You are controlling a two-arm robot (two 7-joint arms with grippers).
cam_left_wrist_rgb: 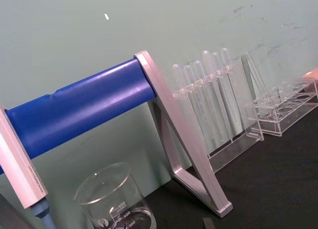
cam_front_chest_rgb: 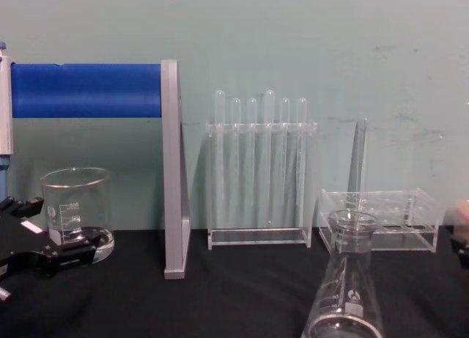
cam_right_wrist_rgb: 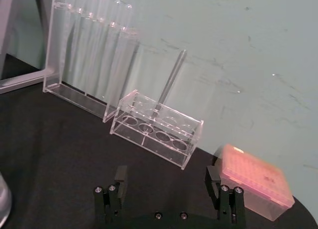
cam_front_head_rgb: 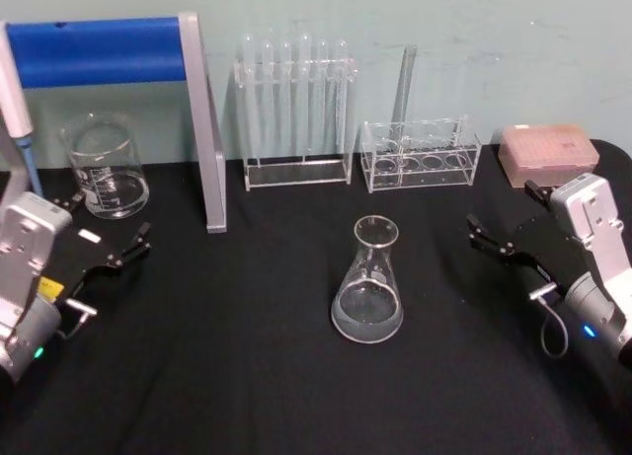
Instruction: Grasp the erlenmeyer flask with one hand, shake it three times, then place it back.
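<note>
I have the erlenmeyer flask [cam_front_head_rgb: 367, 282] standing upright in the middle of the black surface [cam_front_head_rgb: 247, 376], in front of the low tube rack [cam_front_head_rgb: 420, 157], touched by nothing; my right claw [cam_front_head_rgb: 502, 210] sits off to its right, well apart, jaws spread with nothing between them; the left claw [cam_front_head_rgb: 107, 223] is parked near the beaker [cam_front_head_rgb: 104, 167], likewise spread; the flask is smooth, brittle glass and probably light, its liquid seemingly shallow; I'd pinch the narrow neck just under the flared rim, gently, so it cannot slip through.
</note>
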